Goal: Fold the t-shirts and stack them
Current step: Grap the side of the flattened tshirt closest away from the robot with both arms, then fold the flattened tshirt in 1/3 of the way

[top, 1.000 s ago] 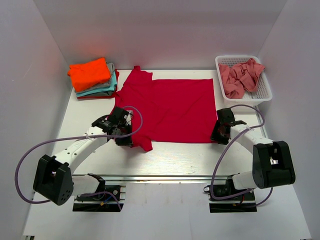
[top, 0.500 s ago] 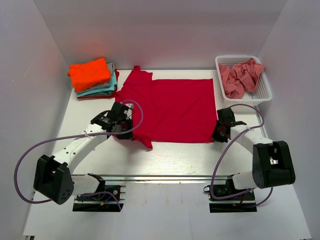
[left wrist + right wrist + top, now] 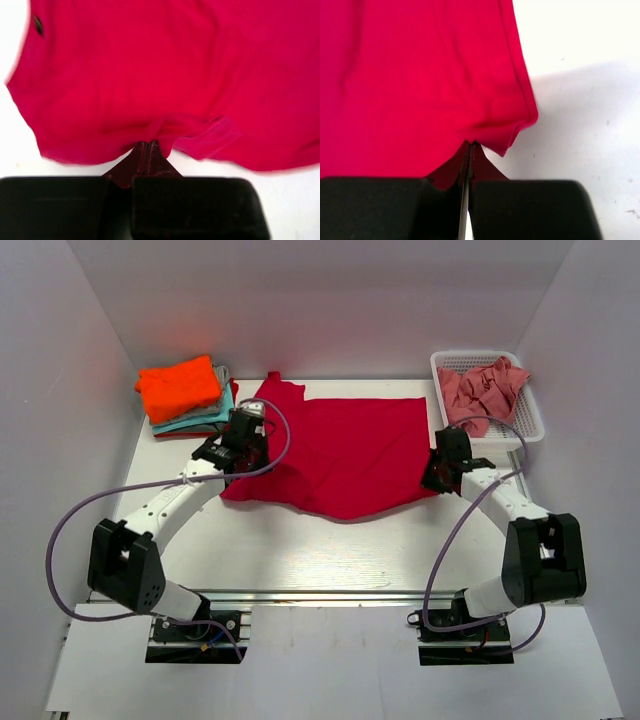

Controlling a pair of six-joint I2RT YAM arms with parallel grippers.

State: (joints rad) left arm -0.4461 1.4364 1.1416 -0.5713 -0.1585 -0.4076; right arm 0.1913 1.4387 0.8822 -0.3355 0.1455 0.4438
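Deep crimson red cloth t-shirt (image 3: 345, 450) lay spread on the white table (image 3: 300, 550), its near edge rumpled. Left gripper (image 3: 243, 443) was clamped on the shirt's near-left part and right gripper (image 3: 441, 471) on its near-right corner. Folded stack topped by a bright orange t-shirt (image 3: 180, 387) sat far left, close beside the left gripper. White plastic mesh basket (image 3: 534, 405) holding a crumpled salmon-pink t-shirt (image 3: 482, 390) stood far right, just beyond the right gripper.

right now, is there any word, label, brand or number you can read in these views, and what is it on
No text can be read in any view.
crimson t-shirt: a small dark mark near its edge in the left wrist view, too small and blurred to read.
folded stack, white basket, pink cloth inside it: plain, with no print visible.
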